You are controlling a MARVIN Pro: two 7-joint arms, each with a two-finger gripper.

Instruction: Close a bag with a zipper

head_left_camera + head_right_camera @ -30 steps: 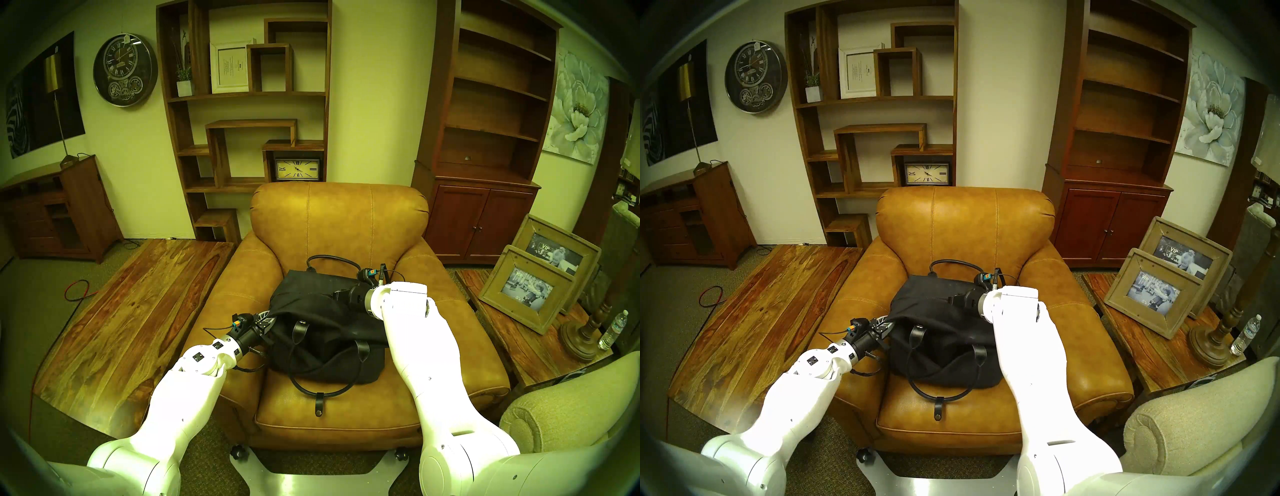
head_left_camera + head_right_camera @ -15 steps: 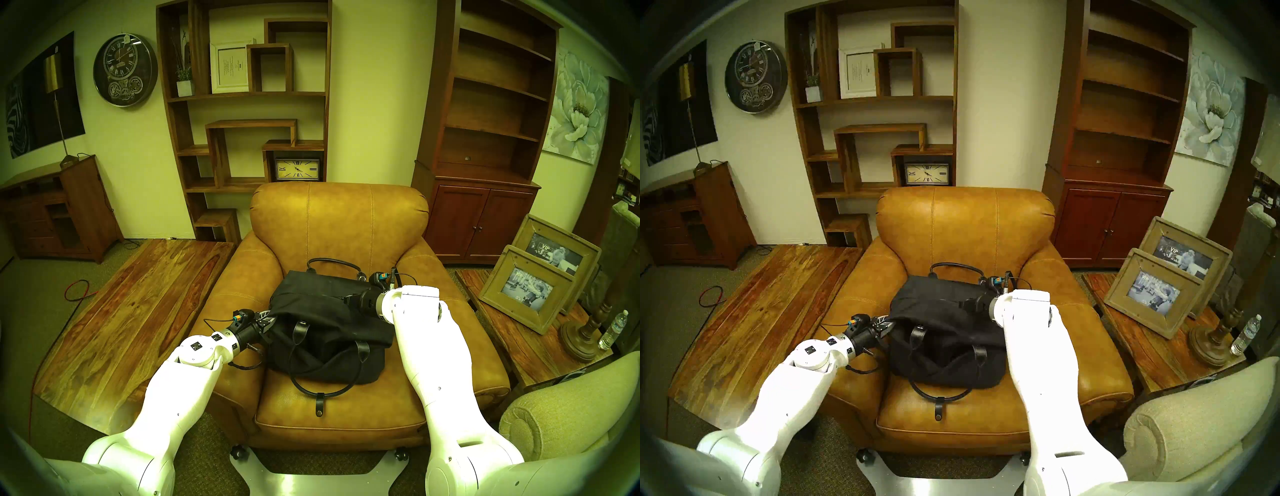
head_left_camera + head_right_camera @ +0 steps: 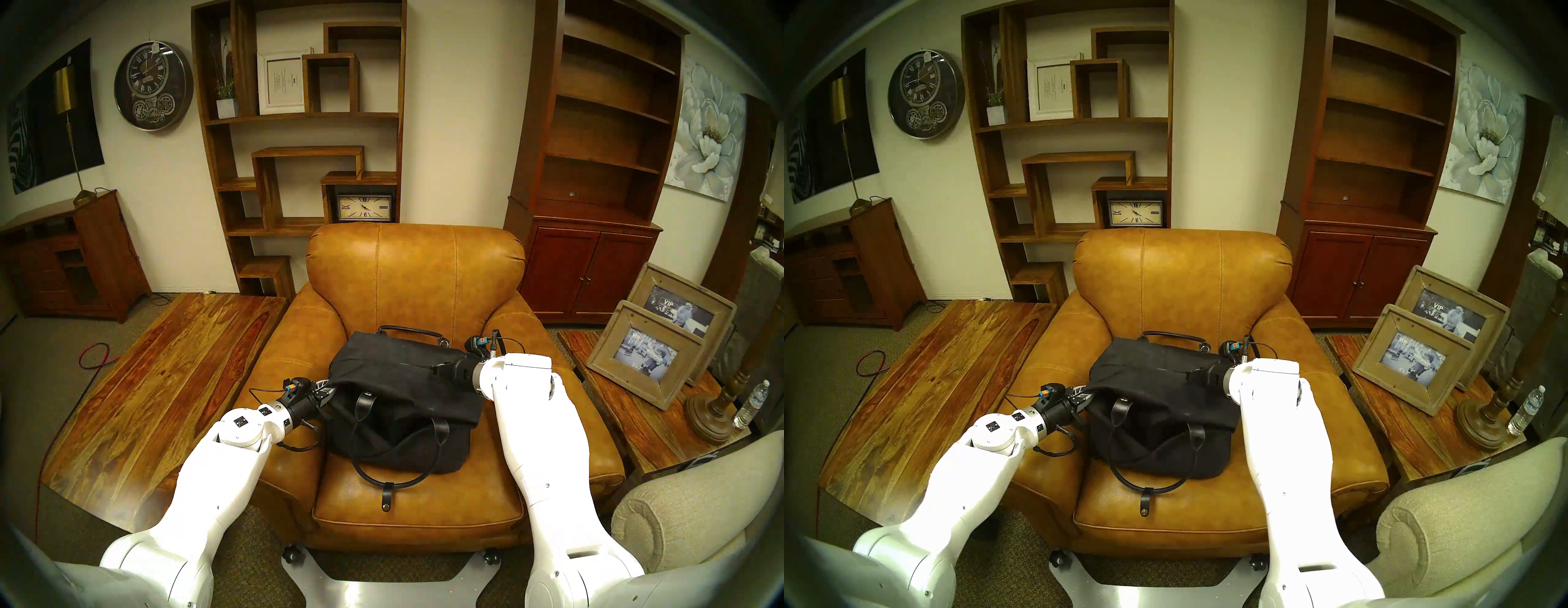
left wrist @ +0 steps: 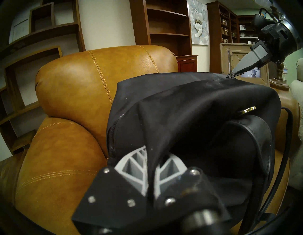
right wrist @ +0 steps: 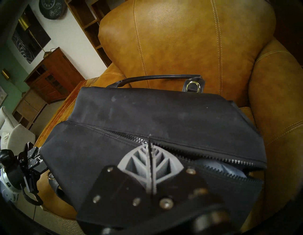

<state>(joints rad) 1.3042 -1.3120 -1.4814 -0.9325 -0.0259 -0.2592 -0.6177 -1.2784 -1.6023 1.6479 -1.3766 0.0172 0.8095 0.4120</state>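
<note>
Black fabric bag (image 3: 399,403) sits on seat of tan leather armchair (image 3: 415,271). Zipper (image 5: 172,144) along top: meshed on view-left part, teeth still parted on view-right end, pale bluish lining or contents showing in gap, can't tell which. R gripper (image 5: 150,146) clamped on zipper pull (image 4: 229,75). L gripper (image 4: 150,157) pinched on fabric at bag's left end, pulling it taut. One handle (image 3: 394,463) droops over the front, other (image 5: 157,78) lies behind.
</note>
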